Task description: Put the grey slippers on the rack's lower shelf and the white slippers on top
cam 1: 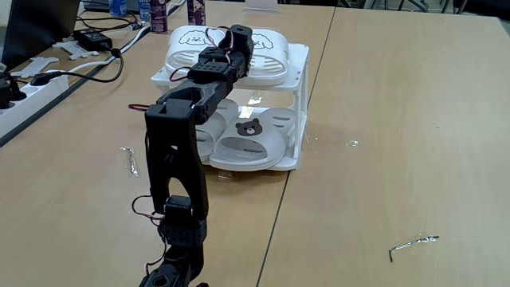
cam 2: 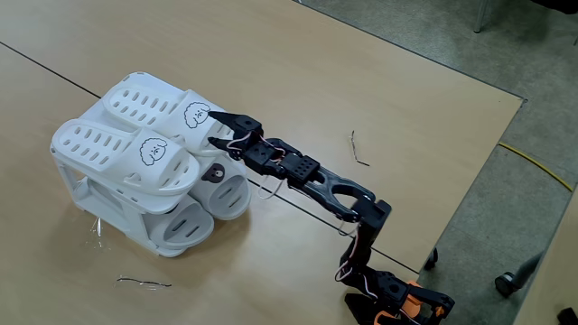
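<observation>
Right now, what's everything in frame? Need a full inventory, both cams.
white slippers: 2, cream-white with dog faces, side by side on the rack's top.
grey slippers: 2, light grey with bear badge, on the lower shelf.
rack: 1, white, two tiers, on the wooden table.
power strip: 1, white, far left table edge in a fixed view, with black cables.
black adapter: 1, top left.
wire scraps: several, thin metal, scattered on the table.
yellow cable: 1, on the floor at right.
arm: 1, black, reaching toward the rack.
gripper: 1, black, fingers at the white slippers' toe end; part open.
</observation>
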Robot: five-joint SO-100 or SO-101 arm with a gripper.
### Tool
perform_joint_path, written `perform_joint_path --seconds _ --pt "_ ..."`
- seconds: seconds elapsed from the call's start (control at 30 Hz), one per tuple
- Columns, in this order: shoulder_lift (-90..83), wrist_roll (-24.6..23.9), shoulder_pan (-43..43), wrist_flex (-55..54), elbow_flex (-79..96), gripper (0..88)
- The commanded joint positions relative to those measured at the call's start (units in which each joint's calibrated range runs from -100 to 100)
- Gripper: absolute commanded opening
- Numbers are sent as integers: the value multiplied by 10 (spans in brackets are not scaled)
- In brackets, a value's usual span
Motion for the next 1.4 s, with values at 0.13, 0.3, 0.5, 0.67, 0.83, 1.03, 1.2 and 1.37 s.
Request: perform_joint_path --seconds 0.13,0.3,0.5,0.67,0.83,1.03,1.2,1.37 --pt "-271 4 6 -8 153 49" --pt "-375 4 6 -168 228 14" --pt "-445 4 6 -589 595 15" --pt "-529 4 6 -834 822 14" --pt "-610 4 2 -888 820 15" --pt "-746 4 -1 -954 825 15" --pt "-834 4 2 -959 825 15" --pt "-866 4 0 -959 825 15"
